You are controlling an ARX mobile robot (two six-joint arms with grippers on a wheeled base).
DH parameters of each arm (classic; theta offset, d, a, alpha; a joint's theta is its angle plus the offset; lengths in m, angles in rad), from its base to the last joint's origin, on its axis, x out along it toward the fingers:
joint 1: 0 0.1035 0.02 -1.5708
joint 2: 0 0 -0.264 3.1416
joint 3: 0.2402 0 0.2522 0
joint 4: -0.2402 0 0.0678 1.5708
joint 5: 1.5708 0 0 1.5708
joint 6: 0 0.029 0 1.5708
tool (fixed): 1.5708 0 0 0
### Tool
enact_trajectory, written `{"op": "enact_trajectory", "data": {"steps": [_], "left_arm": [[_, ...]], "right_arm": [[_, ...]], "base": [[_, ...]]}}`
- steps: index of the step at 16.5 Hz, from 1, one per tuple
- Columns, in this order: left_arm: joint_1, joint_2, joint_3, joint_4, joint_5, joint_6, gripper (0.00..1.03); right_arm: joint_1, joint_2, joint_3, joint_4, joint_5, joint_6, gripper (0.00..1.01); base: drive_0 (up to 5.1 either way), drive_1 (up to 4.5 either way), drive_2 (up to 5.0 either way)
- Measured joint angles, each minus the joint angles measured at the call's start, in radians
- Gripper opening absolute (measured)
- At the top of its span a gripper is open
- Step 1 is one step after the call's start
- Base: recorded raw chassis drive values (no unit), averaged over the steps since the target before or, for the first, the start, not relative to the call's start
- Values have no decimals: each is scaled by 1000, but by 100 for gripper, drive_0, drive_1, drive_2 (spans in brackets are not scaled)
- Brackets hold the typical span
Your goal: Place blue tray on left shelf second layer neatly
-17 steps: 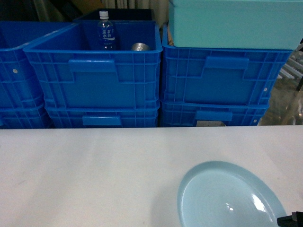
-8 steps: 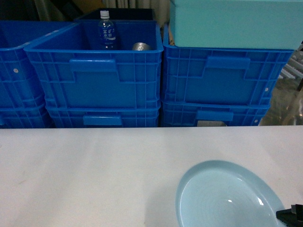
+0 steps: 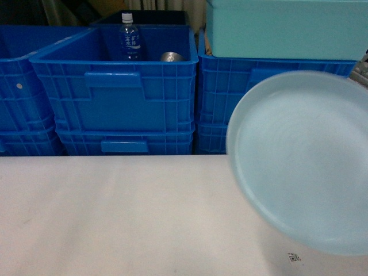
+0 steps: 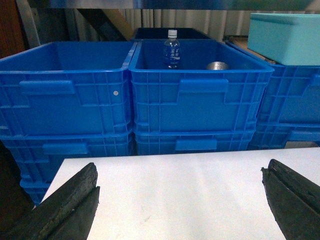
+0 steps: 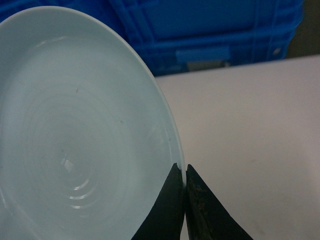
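Note:
The blue tray (image 3: 305, 161), a round pale-blue dish, hangs tilted above the right side of the white table (image 3: 115, 213), its hollow side facing the head camera. In the right wrist view my right gripper (image 5: 181, 167) is shut on the rim of the blue tray (image 5: 75, 130); the head view does not show this gripper. My left gripper (image 4: 180, 172) stands open over the table with nothing between its fingers. A strip of blurred blue bar (image 4: 150, 4) crosses the top of the left wrist view; I cannot tell which layer of the left shelf it belongs to.
Stacked deep-blue crates (image 3: 115, 98) line the far table edge. The middle crate holds a water bottle (image 3: 129, 37) and a metal can (image 3: 170, 56). A turquoise box (image 3: 282, 26) sits on the right crates. A small printed marker (image 3: 294, 257) lies on the table.
The blue tray was lying flat on the table at the lower right. It now hangs lifted and tipped up, filling the right of the head view.

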Motion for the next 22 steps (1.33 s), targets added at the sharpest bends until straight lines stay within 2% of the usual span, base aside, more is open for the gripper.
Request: {"op": "enact_trajectory", "data": {"steps": [1,2,3,4,5,6,7,8,12,13,16,17,22], "left_arm": [[0,0,0,0,0,0,98],[0,0,0,0,0,0,98],[0,0,0,0,0,0,98],[0,0,0,0,0,0,98],[0,0,0,0,0,0,98],[0,0,0,0,0,0,98],[0,0,0,0,0,0,98],[0,0,0,0,0,0,98],[0,0,0,0,0,0,98],[0,0,0,0,0,0,98],[0,0,0,0,0,0,98],[0,0,0,0,0,0,98],[0,0,0,0,0,0,98]], "right_arm": [[-48,-144,-20,-43,4,-45,2],[-78,-251,-38,-87,0,-70,2],[-72,-352,-43,-137,35,-81,2],[-29,-395,-43,-124,79,-81,2],[49,-414,-40,-93,136,-78,2],[106,-411,-39,-89,192,-77,2],[137,-406,-42,-93,231,-79,2],[138,-406,-45,-90,249,-82,2],[82,-390,-61,-79,257,-115,2],[83,-390,-63,-76,258,-124,2],[106,-390,-65,-71,302,-145,2],[131,-392,-66,-70,338,-153,2],[129,-395,-66,-68,346,-165,2]], "base": [[0,0,0],[0,0,0],[0,0,0],[0,0,0],[0,0,0],[0,0,0],[0,0,0],[0,0,0],[0,0,0],[0,0,0],[0,0,0],[0,0,0],[0,0,0]]}}
